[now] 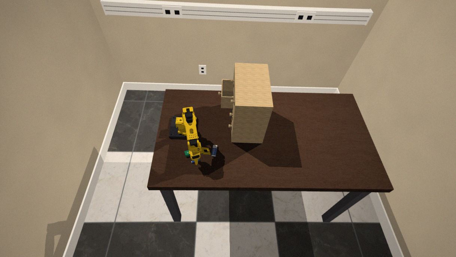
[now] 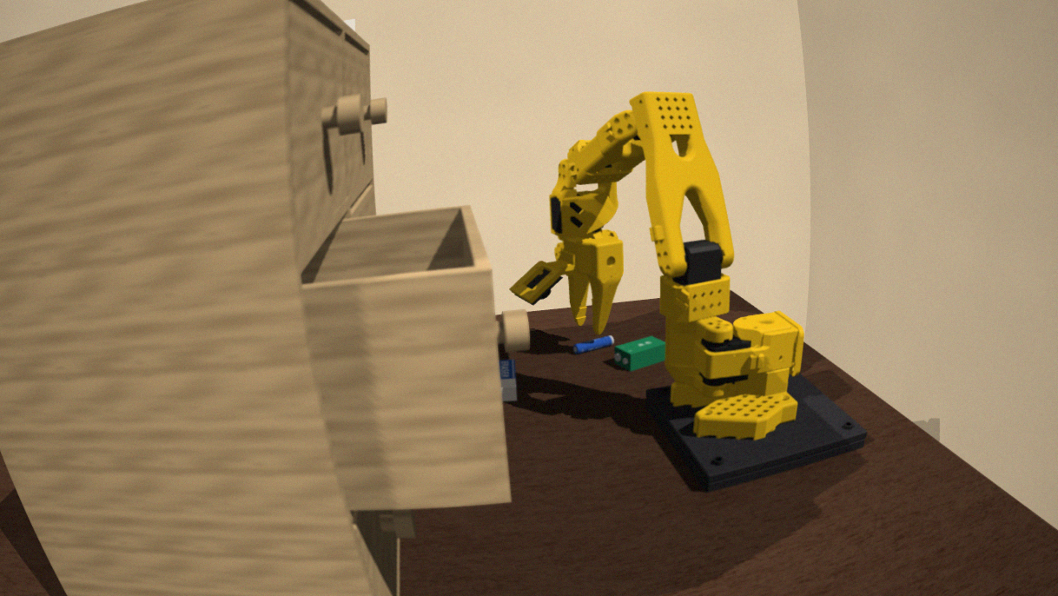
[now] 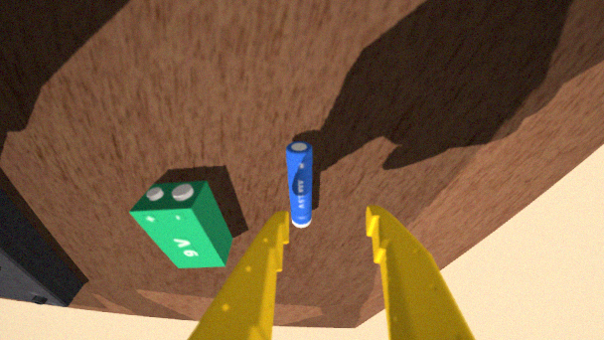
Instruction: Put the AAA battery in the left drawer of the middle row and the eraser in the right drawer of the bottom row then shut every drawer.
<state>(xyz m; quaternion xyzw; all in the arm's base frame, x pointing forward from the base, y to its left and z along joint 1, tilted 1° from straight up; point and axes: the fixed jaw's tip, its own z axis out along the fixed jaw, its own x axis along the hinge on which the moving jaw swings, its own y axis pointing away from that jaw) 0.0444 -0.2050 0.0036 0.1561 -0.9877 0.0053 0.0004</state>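
The blue AAA battery lies flat on the dark wooden table, and it also shows in the exterior view. My gripper hangs a little above the table with its tips near the battery's near end. The fingers stand partly apart with nothing between them. The eraser, white with a blue sleeve, lies between the arm and the chest. The left drawer of the middle row is pulled out; the other drawers look shut.
A green 9V battery lies just left of the AAA battery, close to the arm's black base. The table's edge runs just behind the fingers in the wrist view. The open drawer's knob sticks out toward the arm.
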